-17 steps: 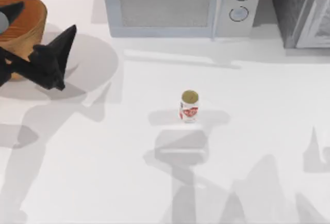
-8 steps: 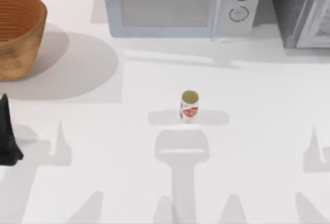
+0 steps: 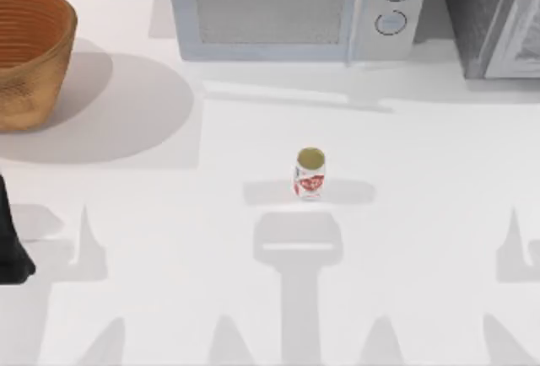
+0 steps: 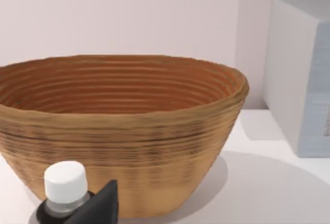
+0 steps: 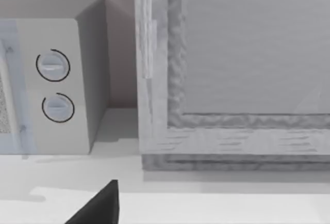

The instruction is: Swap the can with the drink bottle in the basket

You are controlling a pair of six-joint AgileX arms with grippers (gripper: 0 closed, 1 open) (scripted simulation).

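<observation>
The basket point(image 3: 29, 54) at the far left looks woven, its outside rough and tan, its inside ribbed in fine orange-brown rings; the desk point(image 3: 422, 172) is smooth, matt white; the can at the middle has a glossy white wall with a printed red label and a dull gold top; the microwave point(image 3: 291, 8) at the far edge looks like smooth pale plastic, its door panel finely speckled.
</observation>
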